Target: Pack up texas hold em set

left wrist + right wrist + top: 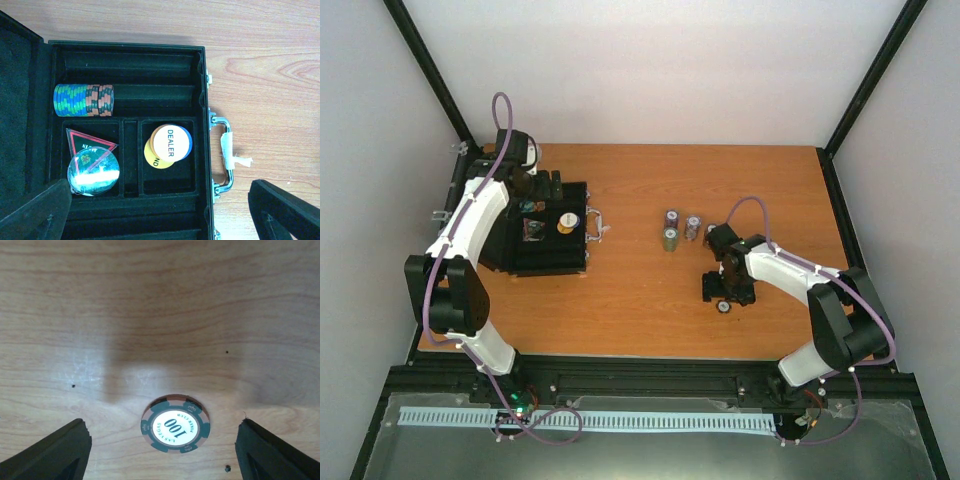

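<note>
The black case [548,262] lies open at the table's left, its silver handle [226,155] toward the middle. Inside it are a row of striped chips [83,100], dealer discs [170,142], a dark triangular token [82,140] and a shiny round disc [93,172]. My left gripper [160,220] hovers open above the case, holding nothing. Four small chip stacks [671,228] stand mid-table. A green-and-brown chip marked 100 [175,429] sits on the wood between the fingers of my open right gripper [162,455], touching neither finger.
The wooden table [650,310] is bounded by black frame posts and white walls. The case's lid [20,115] stands raised to the left of its tray. A strip of white tape [235,159] hangs from the handle.
</note>
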